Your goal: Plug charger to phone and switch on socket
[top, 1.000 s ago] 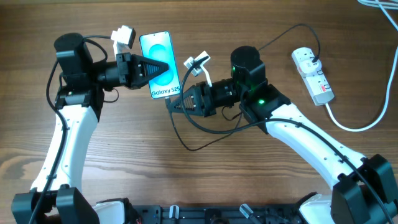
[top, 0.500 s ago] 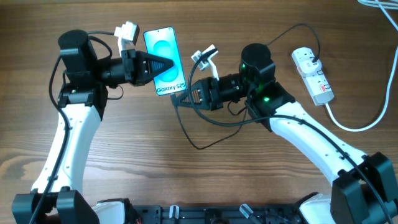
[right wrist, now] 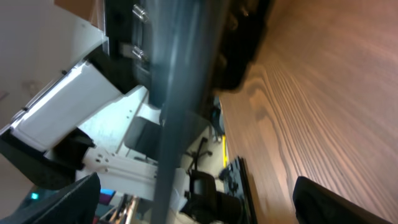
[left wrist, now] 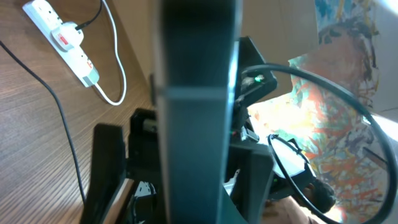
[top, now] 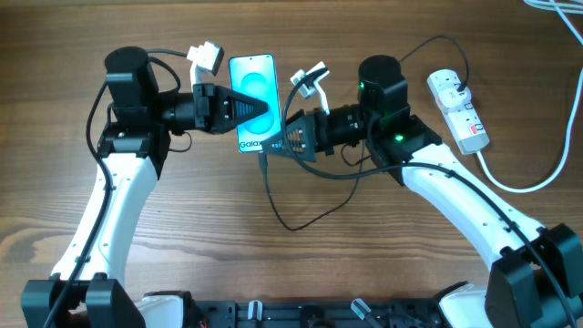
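Observation:
The phone [top: 254,84], teal screen facing up, is held above the table with my left gripper [top: 264,107] shut on it. In the left wrist view the phone [left wrist: 196,106] shows edge-on as a dark bar between my fingers [left wrist: 109,168]. My right gripper [top: 281,144] stands open at the phone's bottom edge, covering part of its text. In the right wrist view its fingers [right wrist: 65,199] are spread wide on either side of the phone's edge [right wrist: 180,93]. The charger's black cable [top: 271,196] hangs from the phone's bottom edge, and the plug tip is hidden. The socket [top: 458,111] lies at the far right.
The charger's cable loops low over the table [top: 182,246] under my right arm, then arcs up to the socket's far end. A thicker white cable [top: 519,185] runs from the socket off the right edge. The socket [left wrist: 62,40] also shows in the left wrist view.
Both arms shifted right, carrying the phone with them. The right gripper, shut on the charger's plug before, has opened and let it go at the phone's bottom edge.

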Controlling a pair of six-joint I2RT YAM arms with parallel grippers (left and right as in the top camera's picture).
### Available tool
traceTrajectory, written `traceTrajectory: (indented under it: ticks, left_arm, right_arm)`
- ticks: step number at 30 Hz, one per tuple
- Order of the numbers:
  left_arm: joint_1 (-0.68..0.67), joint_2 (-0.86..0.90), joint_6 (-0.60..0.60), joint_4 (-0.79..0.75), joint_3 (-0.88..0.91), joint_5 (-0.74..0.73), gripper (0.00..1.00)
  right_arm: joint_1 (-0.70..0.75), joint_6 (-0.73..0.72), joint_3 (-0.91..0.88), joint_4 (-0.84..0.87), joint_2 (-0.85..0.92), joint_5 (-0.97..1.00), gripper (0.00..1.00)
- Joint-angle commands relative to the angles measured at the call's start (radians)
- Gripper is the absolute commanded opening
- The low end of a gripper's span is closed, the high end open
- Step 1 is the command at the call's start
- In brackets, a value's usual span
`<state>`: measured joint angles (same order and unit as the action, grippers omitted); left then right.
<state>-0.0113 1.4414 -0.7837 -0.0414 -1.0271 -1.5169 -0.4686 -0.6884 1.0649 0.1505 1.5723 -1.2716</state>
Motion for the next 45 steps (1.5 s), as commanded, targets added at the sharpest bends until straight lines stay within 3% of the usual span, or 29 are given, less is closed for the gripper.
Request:
traceTrajectory:
  ticks: [1, 6, 9, 12, 15, 17, 21, 23, 27, 35, 38, 41, 43, 45]
  left_arm:
    - [0.003, -0.022, 0.029, -0.004, 0.001, 0.010, 0.04]
    - [0.003, -0.022, 0.027, 0.018, 0.001, 0.110, 0.04]
    - [0.003, -0.022, 0.027, 0.034, 0.001, 0.125, 0.04]
    - [0.003, -0.022, 0.013, 0.034, 0.001, 0.124, 0.04]
    - [0.003, -0.022, 0.013, 0.034, 0.001, 0.124, 0.04]
    - [0.003, -0.022, 0.013, 0.034, 0.001, 0.125, 0.04]
    - [0.031, -0.022, -0.007, 0.034, 0.001, 0.122, 0.04]
    - [0.055, -0.022, -0.039, 0.034, 0.001, 0.112, 0.04]
    - [0.060, -0.022, -0.040, 0.034, 0.001, 0.093, 0.04]
    - [0.060, -0.022, -0.039, 0.034, 0.001, 0.078, 0.04]
    - [0.060, -0.022, -0.039, 0.034, 0.001, 0.078, 0.04]
    - [0.060, -0.022, -0.039, 0.034, 0.001, 0.078, 0.04]
    - [0.060, -0.022, -0.039, 0.034, 0.001, 0.078, 0.04]
    - [0.060, -0.022, -0.039, 0.034, 0.001, 0.079, 0.04]
  right_arm:
    - [-0.005, 0.150, 0.014, -0.082, -0.003, -0.079, 0.99]
    - [-0.048, 0.194, 0.013, -0.129, -0.003, -0.098, 0.88]
    - [-0.073, 0.192, 0.013, -0.130, -0.003, -0.083, 0.70]
    - [-0.076, 0.153, 0.014, -0.130, -0.003, -0.029, 0.59]
    - [-0.076, 0.107, 0.013, -0.121, -0.003, 0.008, 0.43]
    - [-0.076, 0.102, 0.014, -0.117, -0.003, 0.016, 0.42]
    - [-0.060, 0.069, 0.014, -0.114, -0.003, 0.057, 0.53]
    - [-0.053, 0.058, 0.014, -0.110, -0.003, 0.060, 0.53]
    - [-0.053, 0.057, 0.014, -0.086, -0.003, 0.060, 0.42]
    - [-0.038, 0.030, 0.014, -0.027, -0.003, 0.072, 0.40]
    - [-0.012, 0.030, 0.014, -0.029, -0.003, 0.071, 0.28]
    - [-0.008, 0.026, 0.014, -0.032, -0.003, 0.070, 0.26]
    - [-0.008, 0.013, 0.014, -0.032, -0.003, 0.067, 0.11]
    - [-0.012, -0.003, 0.014, -0.032, -0.003, 0.067, 0.04]
